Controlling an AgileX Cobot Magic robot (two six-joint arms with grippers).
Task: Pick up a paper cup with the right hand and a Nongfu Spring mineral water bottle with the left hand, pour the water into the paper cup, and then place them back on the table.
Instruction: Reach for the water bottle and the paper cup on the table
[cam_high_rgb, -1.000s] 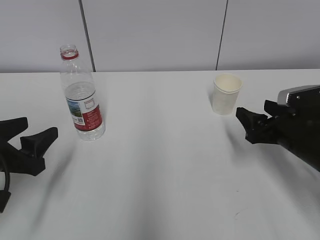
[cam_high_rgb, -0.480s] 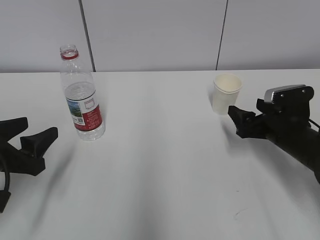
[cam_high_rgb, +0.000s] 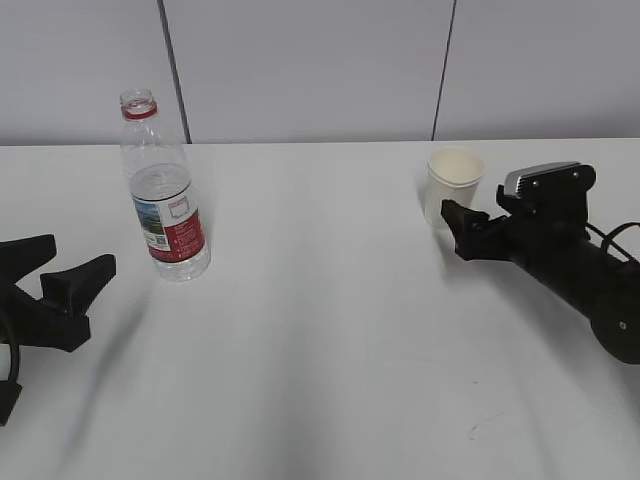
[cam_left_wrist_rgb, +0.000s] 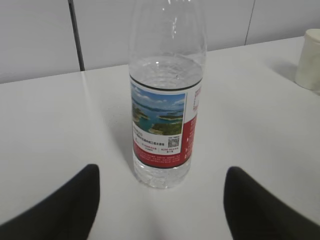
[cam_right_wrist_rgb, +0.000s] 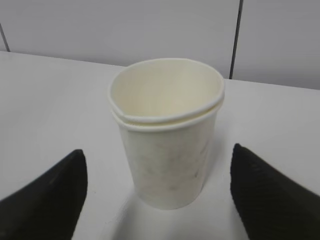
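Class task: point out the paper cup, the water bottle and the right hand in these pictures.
paper cup (cam_right_wrist_rgb: 165, 155), right wrist view, front of its wall.
water bottle (cam_left_wrist_rgb: 162, 125), left wrist view, on its label.
right hand (cam_high_rgb: 480, 225), exterior view, midway between its fingertips.

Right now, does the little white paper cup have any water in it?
Empty. The small off-white paper cup stands upright on the table, and the right wrist view looks into it: only dry, pale inner wall shows, no water.

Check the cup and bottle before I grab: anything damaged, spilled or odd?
The paper cup shows two rolled rims, one just under the other, so it looks like two nested cups, with the upper rim sitting slightly askew. The bottle stands upright, uncapped. No spill on the table.
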